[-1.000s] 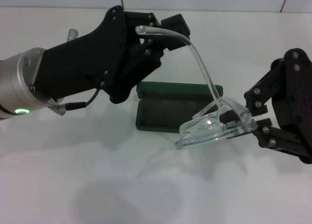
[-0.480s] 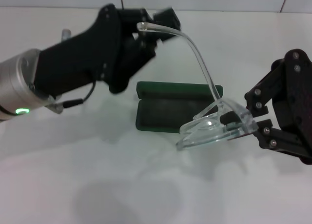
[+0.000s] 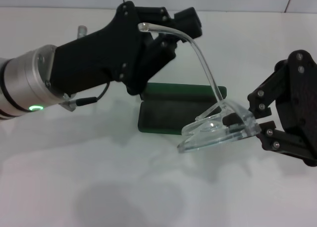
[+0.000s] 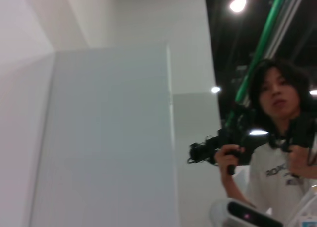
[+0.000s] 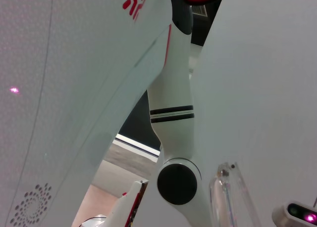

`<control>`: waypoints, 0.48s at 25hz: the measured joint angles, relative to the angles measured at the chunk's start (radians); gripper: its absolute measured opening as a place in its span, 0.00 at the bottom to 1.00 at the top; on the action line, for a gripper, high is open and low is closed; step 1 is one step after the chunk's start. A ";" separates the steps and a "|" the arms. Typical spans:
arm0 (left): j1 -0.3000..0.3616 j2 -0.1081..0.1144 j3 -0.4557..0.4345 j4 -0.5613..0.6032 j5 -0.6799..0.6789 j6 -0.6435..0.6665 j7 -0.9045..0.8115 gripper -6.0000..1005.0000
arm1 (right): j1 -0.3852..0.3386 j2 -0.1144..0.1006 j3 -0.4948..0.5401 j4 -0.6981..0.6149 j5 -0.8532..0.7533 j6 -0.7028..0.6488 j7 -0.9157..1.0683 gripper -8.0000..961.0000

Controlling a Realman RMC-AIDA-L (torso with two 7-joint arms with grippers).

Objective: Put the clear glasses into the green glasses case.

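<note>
Mid-carry: clear glasses pinched at frame front by right gripper, held over near edge of open green glasses case; left gripper beside raised temple tip, finger state unclear; next, fold temple, lower in.

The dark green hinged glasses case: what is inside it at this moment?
The dark green hinged glasses case shows only dark lining. The transparent plastic glasses, held above by the right gripper, cover its near right corner.
</note>
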 joint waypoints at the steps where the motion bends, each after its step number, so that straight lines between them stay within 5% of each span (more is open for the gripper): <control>1: 0.000 0.000 0.011 0.001 -0.007 0.006 0.001 0.06 | -0.001 0.000 0.001 0.000 0.000 0.000 0.000 0.06; 12: 0.004 -0.001 0.119 0.006 -0.080 0.042 0.025 0.06 | -0.001 0.000 0.004 0.011 0.002 0.000 -0.003 0.06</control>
